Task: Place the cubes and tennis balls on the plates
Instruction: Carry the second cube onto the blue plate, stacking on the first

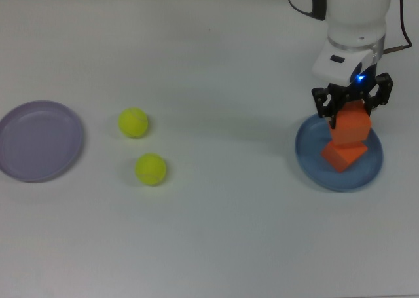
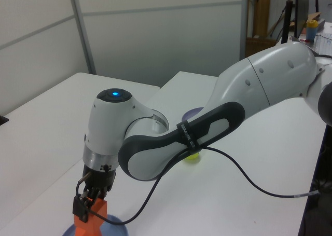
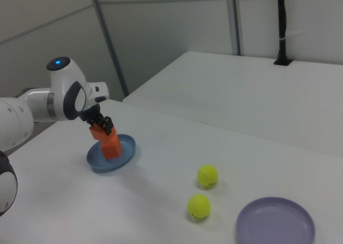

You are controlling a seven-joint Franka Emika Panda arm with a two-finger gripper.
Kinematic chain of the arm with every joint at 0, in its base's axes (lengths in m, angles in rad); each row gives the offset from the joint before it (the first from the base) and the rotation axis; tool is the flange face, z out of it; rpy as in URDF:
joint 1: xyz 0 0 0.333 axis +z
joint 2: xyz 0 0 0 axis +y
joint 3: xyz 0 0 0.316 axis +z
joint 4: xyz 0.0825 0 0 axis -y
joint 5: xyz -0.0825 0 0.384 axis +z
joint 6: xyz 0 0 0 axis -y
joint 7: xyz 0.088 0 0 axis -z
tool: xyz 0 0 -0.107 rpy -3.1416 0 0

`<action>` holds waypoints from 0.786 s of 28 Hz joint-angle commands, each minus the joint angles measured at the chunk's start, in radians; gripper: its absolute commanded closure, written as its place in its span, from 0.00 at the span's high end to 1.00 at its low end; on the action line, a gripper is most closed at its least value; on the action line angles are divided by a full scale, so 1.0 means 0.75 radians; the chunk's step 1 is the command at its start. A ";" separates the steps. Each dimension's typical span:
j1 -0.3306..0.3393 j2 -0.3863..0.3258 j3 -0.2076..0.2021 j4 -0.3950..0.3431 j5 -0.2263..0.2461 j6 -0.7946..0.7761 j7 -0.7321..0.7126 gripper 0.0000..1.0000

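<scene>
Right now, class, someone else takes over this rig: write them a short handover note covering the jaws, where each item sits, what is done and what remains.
Gripper: jaws shut on an orange cube, held over the blue plate.
Second cube already lies on that blue plate, below the held one.
Both tennis balls sit on the bare table, between the plates in the top view.
Lavender plate holds nothing.
Done: one cube plated.
Left: release the held cube, then plate both balls.
</scene>
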 commanded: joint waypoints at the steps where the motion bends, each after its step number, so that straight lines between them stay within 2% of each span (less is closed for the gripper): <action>1: 0.008 0.021 -0.012 0.013 -0.008 0.028 0.028 0.00; 10: 0.014 0.073 -0.012 0.028 -0.025 0.092 0.062 0.00; 17: 0.028 0.101 -0.012 0.028 -0.072 0.128 0.099 0.00; 18: 0.028 0.101 -0.012 0.026 -0.074 0.128 0.101 0.10; 19: 0.028 0.103 -0.012 0.026 -0.074 0.128 0.107 0.99; 20: 0.028 0.101 -0.012 0.024 -0.076 0.128 0.108 0.96; 22: 0.028 0.101 -0.012 0.023 -0.076 0.128 0.108 1.00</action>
